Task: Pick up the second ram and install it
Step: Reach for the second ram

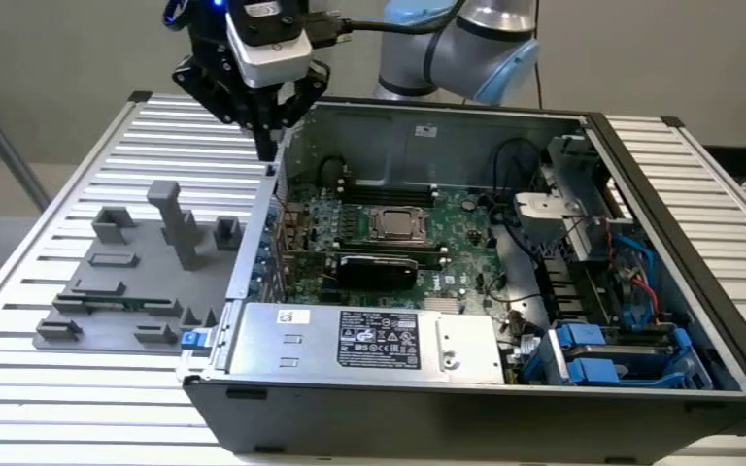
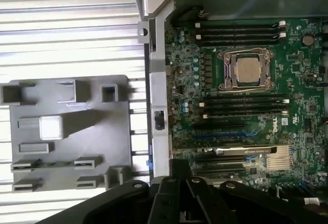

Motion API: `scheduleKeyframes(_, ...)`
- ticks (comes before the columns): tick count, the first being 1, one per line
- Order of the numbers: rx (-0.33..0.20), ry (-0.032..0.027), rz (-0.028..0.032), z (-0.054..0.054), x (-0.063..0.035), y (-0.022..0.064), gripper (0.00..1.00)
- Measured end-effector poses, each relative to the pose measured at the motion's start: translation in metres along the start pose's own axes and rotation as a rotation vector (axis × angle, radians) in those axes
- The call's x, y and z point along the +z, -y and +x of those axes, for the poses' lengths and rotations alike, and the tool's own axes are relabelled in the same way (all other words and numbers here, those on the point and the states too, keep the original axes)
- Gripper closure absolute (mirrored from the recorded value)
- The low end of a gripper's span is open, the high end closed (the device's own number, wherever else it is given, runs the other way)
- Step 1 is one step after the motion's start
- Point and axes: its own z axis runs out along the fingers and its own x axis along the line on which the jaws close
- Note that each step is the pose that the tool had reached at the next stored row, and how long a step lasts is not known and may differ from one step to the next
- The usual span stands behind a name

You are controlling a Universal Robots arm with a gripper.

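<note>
My gripper (image 1: 267, 146) hangs high over the left wall of the open computer case (image 1: 269, 223), fingers pointing down and drawn together with nothing visible between them. In the wrist view the gripper (image 2: 174, 203) is a dark mass over the case wall. The grey fixture tray (image 1: 127, 282) sits on the slatted table at the exterior view's left. A thin dark-green strip, which looks like the second ram (image 1: 112, 304), lies along a slot near the tray's front. The green motherboard (image 2: 287, 126) shows black memory slots (image 2: 241, 32) beside the silver processor (image 2: 248, 70).
The case holds a silver power supply (image 1: 373, 340) at the front, blue drive cages (image 1: 606, 359) and cables on the exterior view's right. The tray has upright posts (image 1: 172, 218). The case wall (image 2: 156, 106) separates tray from motherboard.
</note>
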Motion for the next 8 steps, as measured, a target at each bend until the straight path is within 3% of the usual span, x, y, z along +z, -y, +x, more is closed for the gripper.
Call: scheduleKeyframes(8,0.0,0.0076,-0.0007,0.036,-0.0018,0.0132,1.0)
